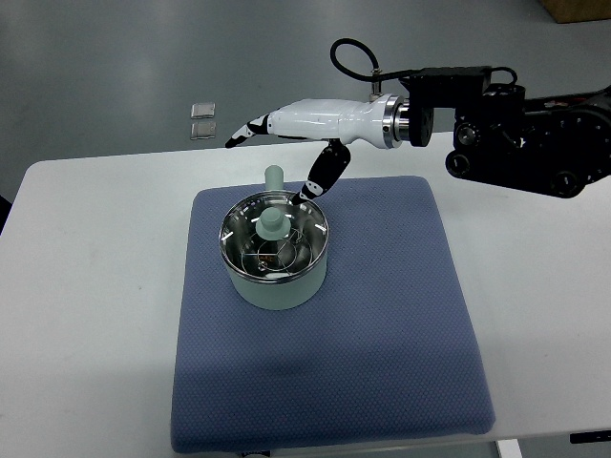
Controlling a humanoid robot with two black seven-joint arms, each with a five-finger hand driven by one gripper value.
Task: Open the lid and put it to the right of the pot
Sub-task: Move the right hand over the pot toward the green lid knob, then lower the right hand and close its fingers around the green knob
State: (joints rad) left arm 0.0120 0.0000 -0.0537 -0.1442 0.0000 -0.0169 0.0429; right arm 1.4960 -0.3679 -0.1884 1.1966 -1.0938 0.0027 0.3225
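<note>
Pot (277, 256) sits on a blue mat (329, 382), toward the mat's far left part, and the mat lies on a white desk (86, 315). It is pale green with a shiny metal rim. Its lid (274, 237) is on it, seemingly clear glass, with a pale green knob (271, 223) standing up at the middle; the steel inside shows through and throws reflections. A short pale green handle (274, 177) sticks out from the pot's far side.

The right robot hand (286, 143) comes in from the picture's right edge on a black arm (525, 134) with a white wrist shell, and hangs above the mat's far edge, just beyond the pot. Its fingers are spread and hold nothing: the upper fingers (246, 131) point left, past the handle, while one black-and-white finger (325, 174) angles down toward the pot's far right rim. Whether that fingertip touches the rim cannot be told from above. The hand is apart from the knob.

To the right of the pot the mat is bare blue cloth. On the grey floor beyond the desk, two small square plates (202, 119) lie one behind the other, well apart from everything on the desk. A brown corner (578, 10) shows at the top right edge.
</note>
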